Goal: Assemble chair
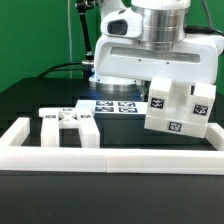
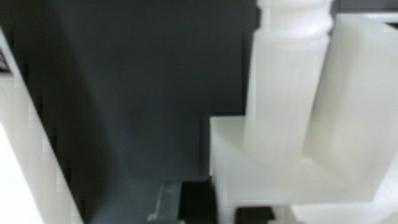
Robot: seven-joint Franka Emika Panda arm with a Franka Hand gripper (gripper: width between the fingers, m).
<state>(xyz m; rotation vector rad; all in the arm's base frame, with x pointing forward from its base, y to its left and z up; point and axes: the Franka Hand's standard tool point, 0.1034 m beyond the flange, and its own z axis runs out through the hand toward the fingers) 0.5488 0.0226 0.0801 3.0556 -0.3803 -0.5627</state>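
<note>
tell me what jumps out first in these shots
The tilted, half-built white chair with its black-and-white tags stands out on the exterior view's right, directly under the arm's gripper, and its white blocks fill the wrist view too. On the exterior view's left a flat loose part lies behind the long white border rail, with the marker board between part and chair.

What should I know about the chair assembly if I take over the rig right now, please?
Gripper: shut, holding the partly built chair; fingertips hidden.
Parts: that assembly is held tilted in the air at the exterior view's right, behind the border rail; loose tagged parts lie at the left, beside the marker board.
Done: several pieces joined.
Left: add the loose parts.
</note>
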